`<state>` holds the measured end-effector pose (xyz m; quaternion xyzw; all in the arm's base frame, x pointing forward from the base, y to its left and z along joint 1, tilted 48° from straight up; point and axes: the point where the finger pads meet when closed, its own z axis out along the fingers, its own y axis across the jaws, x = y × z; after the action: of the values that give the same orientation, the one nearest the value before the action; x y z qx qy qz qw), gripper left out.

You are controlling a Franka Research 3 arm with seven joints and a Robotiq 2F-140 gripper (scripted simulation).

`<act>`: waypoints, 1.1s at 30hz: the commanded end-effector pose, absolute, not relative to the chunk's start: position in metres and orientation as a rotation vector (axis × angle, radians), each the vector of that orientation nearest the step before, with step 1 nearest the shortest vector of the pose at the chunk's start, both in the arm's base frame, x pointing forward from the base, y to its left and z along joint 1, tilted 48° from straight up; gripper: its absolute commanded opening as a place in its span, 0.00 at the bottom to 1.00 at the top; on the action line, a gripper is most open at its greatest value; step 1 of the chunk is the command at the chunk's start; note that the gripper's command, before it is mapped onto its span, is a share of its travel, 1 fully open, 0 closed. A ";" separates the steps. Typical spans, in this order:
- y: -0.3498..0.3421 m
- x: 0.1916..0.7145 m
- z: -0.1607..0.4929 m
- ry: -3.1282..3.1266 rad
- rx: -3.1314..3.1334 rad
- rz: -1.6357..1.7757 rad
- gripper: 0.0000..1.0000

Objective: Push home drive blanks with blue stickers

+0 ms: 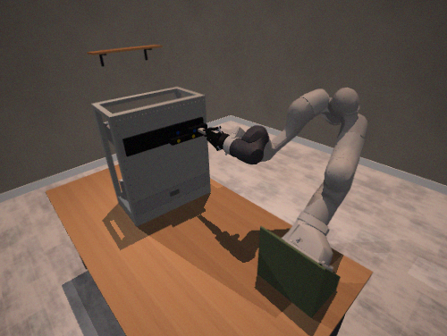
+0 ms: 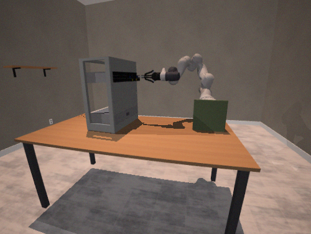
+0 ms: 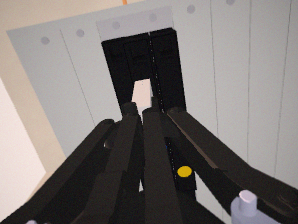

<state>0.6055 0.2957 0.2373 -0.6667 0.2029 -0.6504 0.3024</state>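
The grey rack (image 1: 156,152) stands on the wooden table, with the black storage chassis (image 1: 163,135) across its front. Its right part holds protruding blanks with small stickers: a blue one (image 1: 178,132), a yellow one (image 1: 179,140), and a blue and a yellow one near the right end (image 1: 194,132). My gripper (image 1: 202,130) is shut and empty, its fingertips against the chassis front at the right end. In the wrist view the shut fingers (image 3: 137,111) press on the black blanks, and a yellow sticker (image 3: 184,171) shows beside them. The side view shows the gripper (image 2: 143,76) at the chassis (image 2: 125,76).
A thin green panel (image 1: 295,273) stands at the arm's base on the table's near right. A small wall shelf (image 1: 124,49) hangs behind the rack. The table edge runs along the left and front, with the table's grey shadow (image 2: 124,202) below.
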 end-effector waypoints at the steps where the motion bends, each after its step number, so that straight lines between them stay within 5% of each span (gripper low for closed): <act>1: 0.296 0.606 0.238 0.536 -1.770 -1.726 0.00; 33: 0.297 0.611 0.238 0.536 -1.770 -1.726 0.00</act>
<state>0.6080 0.2975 0.2396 -0.6653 0.2035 -0.6509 0.3039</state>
